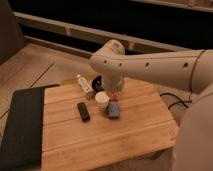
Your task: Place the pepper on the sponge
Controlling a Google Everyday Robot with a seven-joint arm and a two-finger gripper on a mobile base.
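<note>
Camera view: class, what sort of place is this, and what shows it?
Probably a kitchen-style test bench: a wooden board, white cup and small bottle. The robot's pincer hangs over the sponge.

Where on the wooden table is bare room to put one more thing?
Free: the front strip of the wooden table, below the black bar, and its right part beyond the sponge. Crowded: bottle, white cup, and the gripper above the sponge.
</note>
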